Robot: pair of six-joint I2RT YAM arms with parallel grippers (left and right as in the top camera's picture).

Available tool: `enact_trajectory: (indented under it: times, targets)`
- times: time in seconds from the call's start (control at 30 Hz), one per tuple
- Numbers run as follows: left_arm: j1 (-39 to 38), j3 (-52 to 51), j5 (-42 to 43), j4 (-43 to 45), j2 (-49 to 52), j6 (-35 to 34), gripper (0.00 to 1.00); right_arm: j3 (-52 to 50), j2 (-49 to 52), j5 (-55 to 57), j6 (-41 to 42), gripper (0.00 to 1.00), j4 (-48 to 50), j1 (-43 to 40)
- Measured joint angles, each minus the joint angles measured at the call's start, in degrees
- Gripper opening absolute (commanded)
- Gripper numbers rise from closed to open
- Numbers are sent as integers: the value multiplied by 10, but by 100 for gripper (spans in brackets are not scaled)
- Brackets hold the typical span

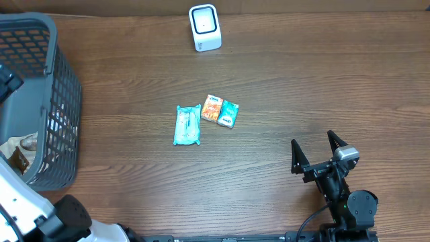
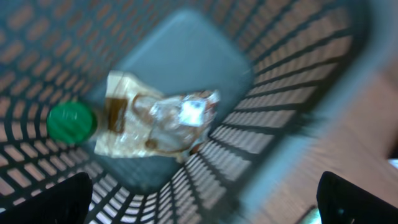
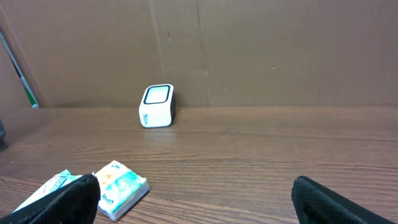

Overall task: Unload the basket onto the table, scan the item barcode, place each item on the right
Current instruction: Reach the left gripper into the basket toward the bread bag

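The white barcode scanner point(image 1: 205, 27) stands at the table's far middle, also visible from the right wrist point(image 3: 157, 106). A teal packet point(image 1: 188, 125) and an orange-and-teal tissue pack point(image 1: 220, 111) lie side by side mid-table. My right gripper point(image 1: 319, 149) hovers open near the front right, empty, its view facing the tissue pack point(image 3: 121, 188). My left gripper point(image 2: 205, 202) is open over the grey basket point(image 1: 47, 101), looking down at a crinkled brown-and-clear wrapper point(image 2: 155, 121) and a green-capped item point(image 2: 71, 122) on the basket floor. That view is blurred.
The basket's mesh walls point(image 2: 292, 106) surround the left gripper's view. A brown cardboard wall point(image 3: 249, 50) closes off the back of the table behind the scanner. Bare wood point(image 1: 322, 81) lies between the items and the right arm.
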Motion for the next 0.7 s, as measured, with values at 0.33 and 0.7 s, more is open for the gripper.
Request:
enact_trajectory:
  times: [0.33,0.7]
  targets:
    - [64,-234,21,165,2,9,100,0,0,0,0,100,0,0]
    - [63,-353,30,270,84,71,98,0,0,0,0,100,0,0]
